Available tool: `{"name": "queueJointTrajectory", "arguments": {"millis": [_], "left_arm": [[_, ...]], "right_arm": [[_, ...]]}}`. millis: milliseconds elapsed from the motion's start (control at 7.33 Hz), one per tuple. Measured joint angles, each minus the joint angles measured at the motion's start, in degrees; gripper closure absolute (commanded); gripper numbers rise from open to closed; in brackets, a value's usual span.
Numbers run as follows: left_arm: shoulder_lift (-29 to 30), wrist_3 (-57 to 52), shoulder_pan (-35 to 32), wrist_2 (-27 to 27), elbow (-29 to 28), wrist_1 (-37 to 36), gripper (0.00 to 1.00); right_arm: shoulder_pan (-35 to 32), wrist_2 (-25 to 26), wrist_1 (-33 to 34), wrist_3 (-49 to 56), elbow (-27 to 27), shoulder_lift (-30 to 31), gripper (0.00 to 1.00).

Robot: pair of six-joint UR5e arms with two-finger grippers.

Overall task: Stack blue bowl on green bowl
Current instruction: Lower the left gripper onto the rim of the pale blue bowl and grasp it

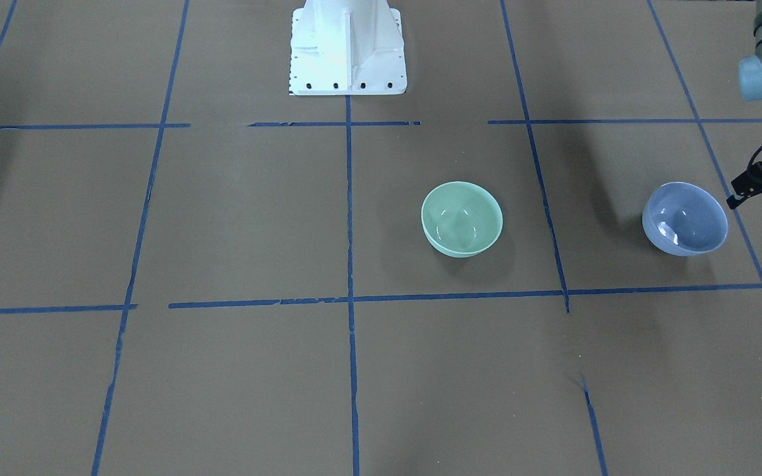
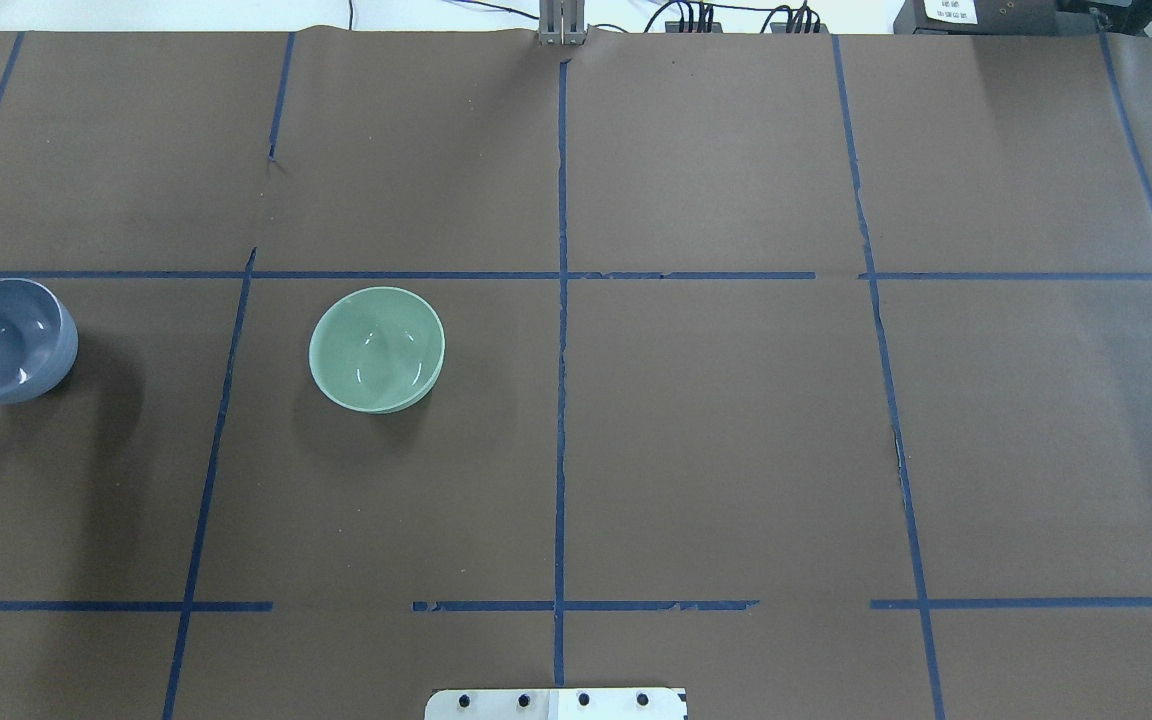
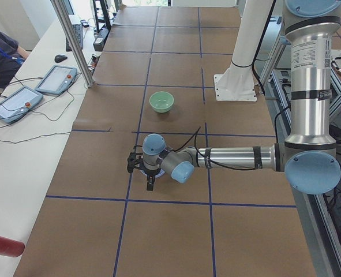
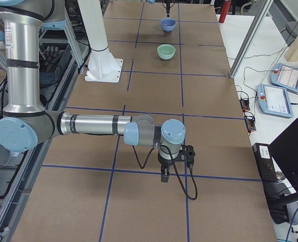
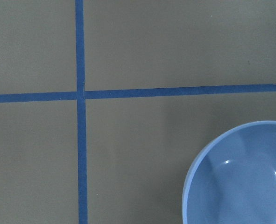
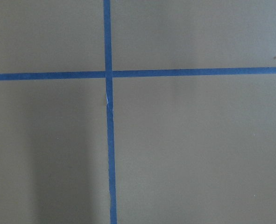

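The blue bowl (image 1: pixel 684 218) stands upright on the brown table, at the far left of the overhead view (image 2: pixel 1 340). The green bowl (image 1: pixel 462 219) stands upright about a bowl's width and a half to its side, nearer the table's middle (image 2: pixel 377 349). My left gripper (image 1: pixel 759 199) hovers just outside the blue bowl, on the side away from the green bowl; its jaws look apart and empty. The left wrist view shows part of the blue bowl at the lower right. My right gripper (image 4: pixel 176 164) hangs far off over bare table; I cannot tell whether it is open or shut.
Blue tape lines (image 2: pixel 561 330) divide the brown table cover into squares. The white robot base (image 1: pixel 348 49) stands at the table's robot-side edge. Tablets and cables (image 3: pixel 40 89) lie on the side bench beyond the far edge.
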State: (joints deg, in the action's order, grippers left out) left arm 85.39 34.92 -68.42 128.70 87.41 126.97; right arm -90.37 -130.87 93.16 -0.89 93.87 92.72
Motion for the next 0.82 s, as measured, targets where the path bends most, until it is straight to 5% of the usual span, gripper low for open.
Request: {"name": "queueJointTrajectory", "arguments": {"millis": [136, 818], "left_arm": [[0.25, 2.19, 1.11, -0.23, -0.11, 0.3, 0.99], [0.47, 4.01, 1.88, 0.23, 1.42, -0.3, 1.0]], "right_arm": [[-0.01, 0.0, 0.0, 0.0, 0.0, 0.0, 0.0], [0.01, 0.0, 0.0, -0.06, 0.0, 0.01, 0.0]]}}
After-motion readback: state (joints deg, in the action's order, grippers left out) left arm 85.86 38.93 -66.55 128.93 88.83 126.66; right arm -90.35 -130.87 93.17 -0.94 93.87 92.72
